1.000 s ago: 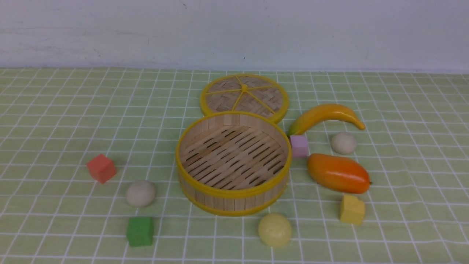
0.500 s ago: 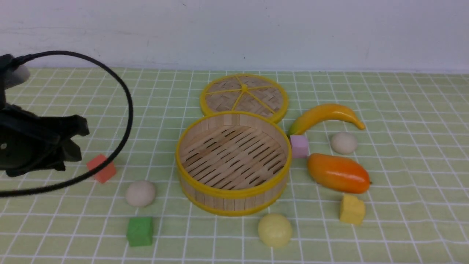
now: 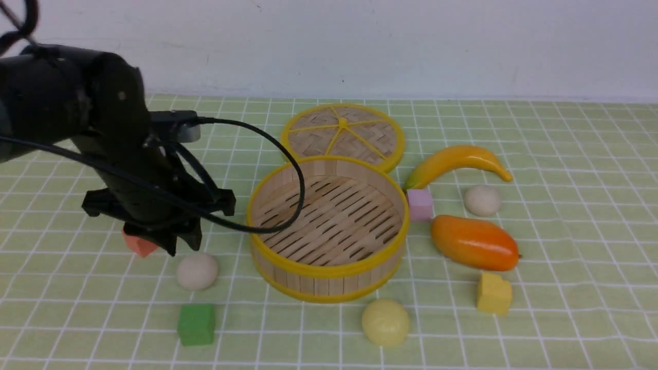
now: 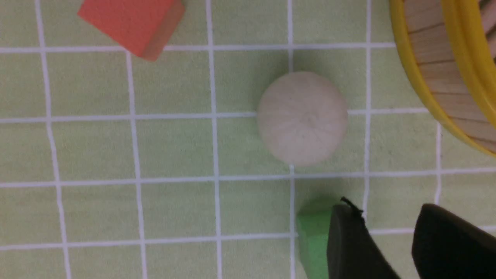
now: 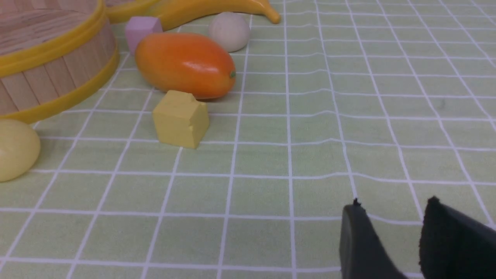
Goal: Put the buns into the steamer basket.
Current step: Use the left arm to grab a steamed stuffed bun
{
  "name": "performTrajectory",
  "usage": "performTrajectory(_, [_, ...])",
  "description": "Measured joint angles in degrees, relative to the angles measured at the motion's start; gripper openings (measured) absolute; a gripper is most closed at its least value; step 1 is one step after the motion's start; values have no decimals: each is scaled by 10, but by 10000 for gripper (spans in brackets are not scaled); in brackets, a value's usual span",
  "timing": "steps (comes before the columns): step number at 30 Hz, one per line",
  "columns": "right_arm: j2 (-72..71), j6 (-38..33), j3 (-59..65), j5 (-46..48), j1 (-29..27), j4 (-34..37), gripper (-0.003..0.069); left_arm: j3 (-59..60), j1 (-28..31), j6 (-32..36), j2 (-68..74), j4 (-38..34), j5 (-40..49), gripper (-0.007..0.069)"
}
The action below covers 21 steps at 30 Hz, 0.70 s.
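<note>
Reaching forward and angled down, the left gripper (image 3: 172, 245) hangs just above the beige bun (image 3: 197, 271) beside the steamer basket (image 3: 327, 267), fingers slightly parted, holding nothing.

Bright, even, diffuse light fills all three views, and the shadows are short and soft. The mango (image 3: 474, 242) carries a small white glare streak on its skin. In the left wrist view the beige bun (image 4: 302, 117) is slightly soft, and the left tool (image 4: 391, 248) shows as a dark, featureless, out-of-focus shape. The right tool (image 5: 391, 240) looks likewise. The surface (image 3: 565, 154) stays fairly sharp to its far edge.
</note>
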Motion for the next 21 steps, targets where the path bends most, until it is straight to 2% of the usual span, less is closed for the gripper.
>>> performTrajectory(7, [0,0,0,0,0,1,241,-13,-2,-30,59,22,-27,238])
performTrajectory(18, [0,0,0,0,0,1,241,-13,-2,-33,114,42,-59,236])
performTrajectory(21, [0,0,0,0,0,1,241,-14,-2,-23,115,42,-58,191])
